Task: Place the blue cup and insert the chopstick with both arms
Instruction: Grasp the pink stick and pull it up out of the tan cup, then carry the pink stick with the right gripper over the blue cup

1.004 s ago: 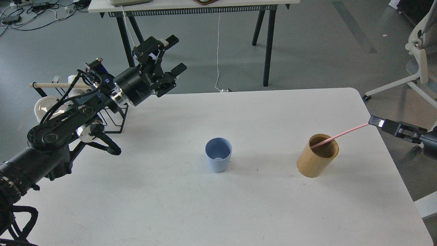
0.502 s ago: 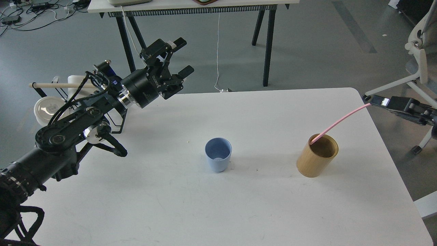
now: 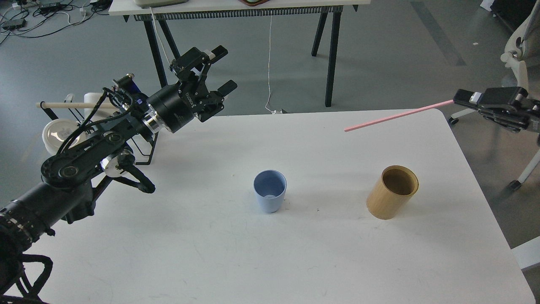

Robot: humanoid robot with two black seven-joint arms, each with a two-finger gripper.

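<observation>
The pale-blue cup [image 3: 270, 196] stands upright and empty near the middle of the white table [image 3: 295, 253]. My right gripper [image 3: 460, 100] at the right edge is shut on one end of the pink chopstick [image 3: 396, 115], which hangs nearly level in the air above the table's far right, pointing left. My left gripper [image 3: 222, 69] is open and empty, raised above the table's far left edge, well away from the cup.
An empty tan wooden cylindrical holder [image 3: 393, 192] stands right of the cup, below the chopstick's free end. A black wire rack with a pale wooden rod [image 3: 67, 104] and a white bowl [image 3: 59, 133] sit at the far left. An office chair [image 3: 517, 80] is at the right.
My right gripper has lifted the pink chopstick up and out of the tan holder; it now hangs free above the table. My left arm has shifted only slightly.
</observation>
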